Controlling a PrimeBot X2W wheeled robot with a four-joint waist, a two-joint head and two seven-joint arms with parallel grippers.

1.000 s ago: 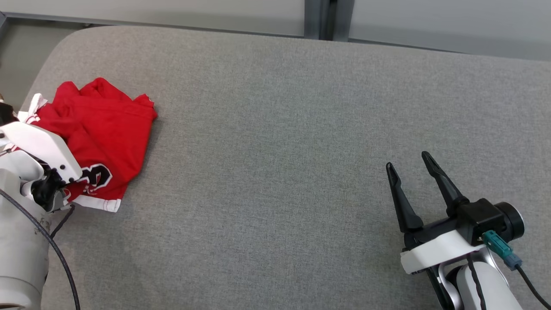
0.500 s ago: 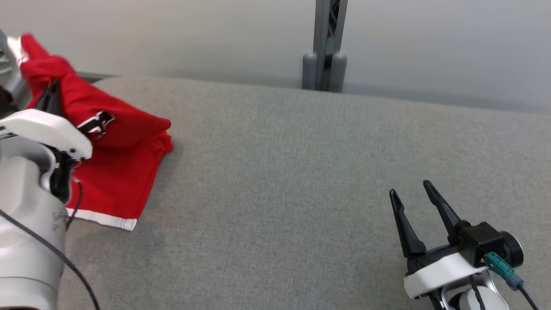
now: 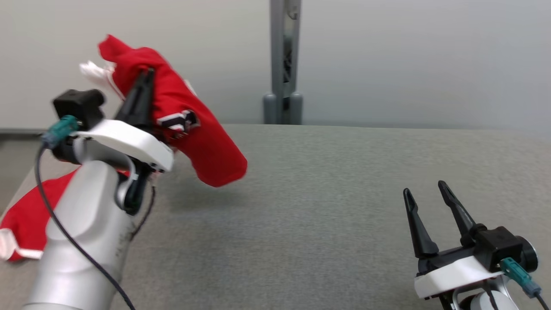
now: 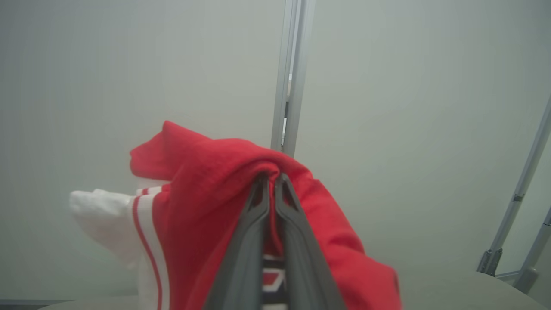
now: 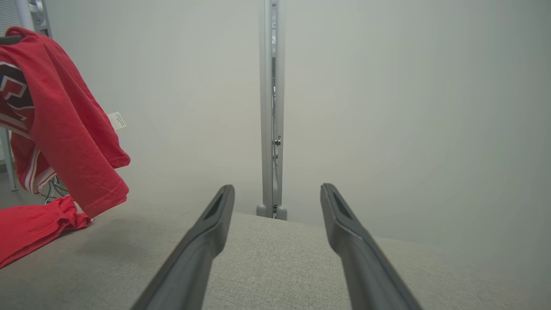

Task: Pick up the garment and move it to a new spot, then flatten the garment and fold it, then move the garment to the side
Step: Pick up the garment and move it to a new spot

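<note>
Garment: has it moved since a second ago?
Yes. The garment lay flat on the grey surface; now the left gripper holds all of it up above that surface, another red garment lying at its left edge.

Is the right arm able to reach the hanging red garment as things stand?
Probably yes: nothing lies on the grey surface between the right arm and the garment, and its jaws stand open, though the gap is wide.
</note>
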